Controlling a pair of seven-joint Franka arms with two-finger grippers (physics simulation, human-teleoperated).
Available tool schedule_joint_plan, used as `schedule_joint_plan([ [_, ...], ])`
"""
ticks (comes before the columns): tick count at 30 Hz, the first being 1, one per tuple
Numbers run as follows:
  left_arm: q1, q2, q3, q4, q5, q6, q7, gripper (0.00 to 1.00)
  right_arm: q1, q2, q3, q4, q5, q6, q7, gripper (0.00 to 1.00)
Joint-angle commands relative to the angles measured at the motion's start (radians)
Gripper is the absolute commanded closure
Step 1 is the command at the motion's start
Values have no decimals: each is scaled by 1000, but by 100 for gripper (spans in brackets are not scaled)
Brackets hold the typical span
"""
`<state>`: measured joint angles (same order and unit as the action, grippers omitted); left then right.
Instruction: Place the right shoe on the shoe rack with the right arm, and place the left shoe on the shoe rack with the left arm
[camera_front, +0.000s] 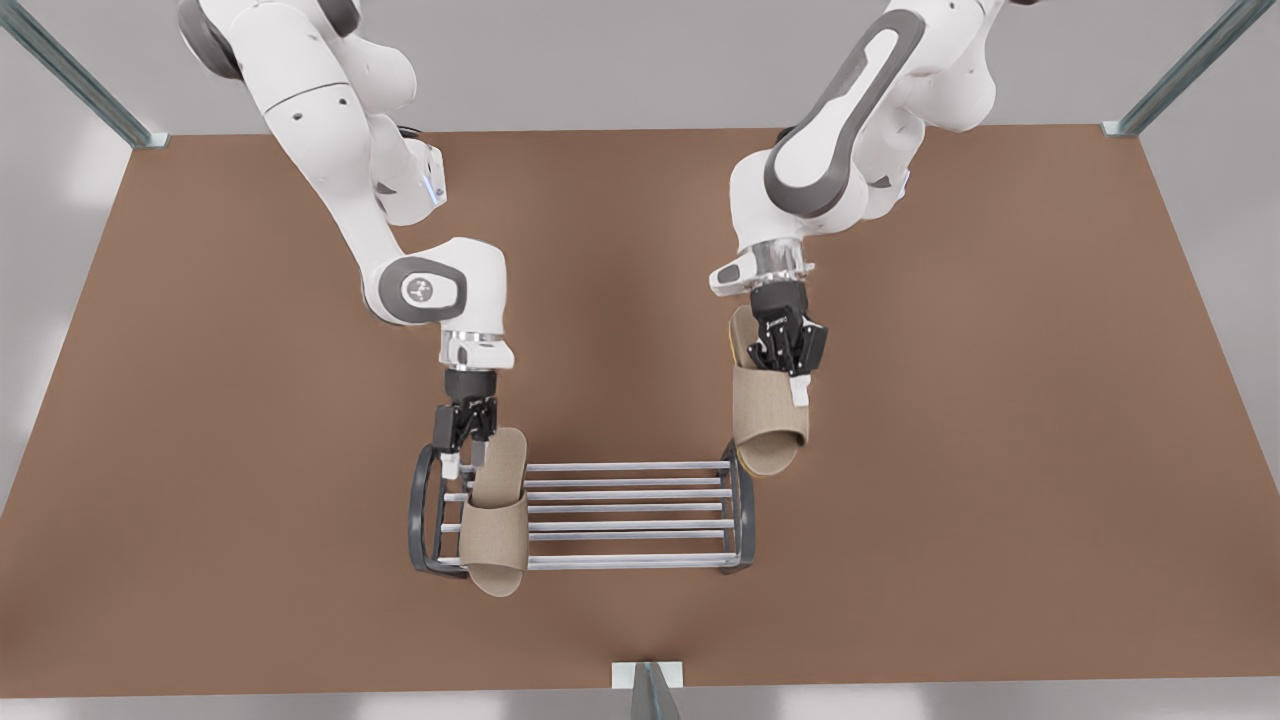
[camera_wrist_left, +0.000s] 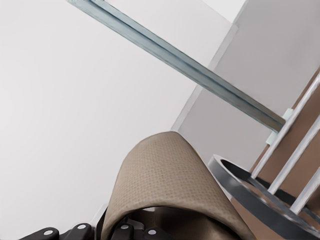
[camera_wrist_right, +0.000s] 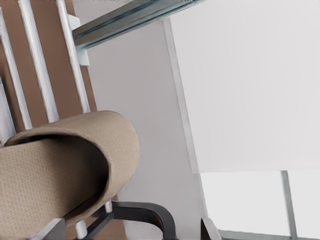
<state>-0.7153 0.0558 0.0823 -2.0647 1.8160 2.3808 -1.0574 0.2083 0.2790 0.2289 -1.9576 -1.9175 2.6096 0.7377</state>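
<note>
Right shoe (camera_front: 495, 525) lies on rack (camera_front: 630, 466); right pincer (camera_front: 465, 460) grip: none. Left pincer (camera_front: 796, 375) holds left shoe (camera_front: 765, 425) beside rack, unplaced.

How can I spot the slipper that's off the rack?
On the brown table stands a silver-rod rack. At its end on the front view's right, the left end effector holds a slipper hanging toe-down; the right end effector is open beside the other slipper, which lies on the rods.
</note>
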Motion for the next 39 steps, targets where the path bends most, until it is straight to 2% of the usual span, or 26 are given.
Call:
schedule_joint_plan([
  [1, -52, 7, -4, 14, -82, -101, 166, 70, -17, -38, 1, -17, 2, 96, -14, 0],
  [4, -87, 47, -19, 64, -130, -147, 208, 70, -52, -106, 1, -14, 2, 210, 38, 0],
  [9, -177, 164, -52, 216, -264, -281, 287, 70, -240, -185, -17, 45, 23, 402, 146, 0],
  [10, -182, 213, -64, 270, -270, -316, 287, 70, -254, -187, -45, 42, 63, 403, 268, 0],
  [11, -181, 256, -68, 313, -284, -319, 287, 70, -253, -187, -117, 54, 106, 403, 330, 0],
  [12, -181, 320, -67, 377, -284, -319, 287, 70, -262, -175, -175, 46, 251, 402, 331, 0],
  [13, -181, 380, -62, 431, -276, -319, 287, 70, -296, -169, -172, 22, 400, 374, 330, 0],
  [14, -174, 435, -59, 491, -276, -319, 287, 70, -294, -169, -171, 13, 524, 251, 327, 0],
  [15, -165, 483, -58, 544, -276, -316, 290, 70, -320, -172, -169, -40, 736, 178, 322, 0],
  [16, -162, 527, -52, 586, -274, -313, 290, 70, -316, -164, -143, -9, 1113, 21, 261, 0],
  [17, -158, 561, -49, 623, -274, -314, 295, 70, -319, -139, -135, 88, 1509, -89, -88, 0],
  [18, -155, 593, -49, 666, -280, -316, 297, 70, -372, -182, -148, 100, 1811, -261, -507, 0],
  [19, -155, 613, -49, 689, -282, -319, 297, 70, -385, -198, -152, 152, 1865, -540, -754, 0],
  [20, -155, 642, -49, 713, -280, -319, 297, 70, -397, -133, -164, 318, 1885, -839, -848, 0],
  [24, -119, 751, -49, 821, -274, -316, 297, 70, -377, -115, -164, 347, 1951, -787, -845, 0],
  [27, -75, 773, -50, 839, -274, -302, 298, 69, -374, -236, -169, 283, 1954, -786, -862, 0],
  [29, -70, 812, -50, 877, -277, -296, 297, 68, -307, -242, -214, 278, 1951, -792, -862, 0],
  [30, -70, 812, -52, 879, -280, -296, 298, 58, -306, -198, -221, 305, 1944, -789, -856, 0],
  [31, -70, 803, -59, 873, -291, -296, 298, 10, -300, -179, -221, 327, 1945, -798, -853, 0],
  [32, -72, 800, -62, 867, -317, -296, 298, 0, -299, -178, -221, 327, 1945, -803, -854, 0],
  [39, -67, 786, -85, 868, -412, -295, 419, 0, -310, -129, -221, 424, 1951, -789, -845, 0],
])
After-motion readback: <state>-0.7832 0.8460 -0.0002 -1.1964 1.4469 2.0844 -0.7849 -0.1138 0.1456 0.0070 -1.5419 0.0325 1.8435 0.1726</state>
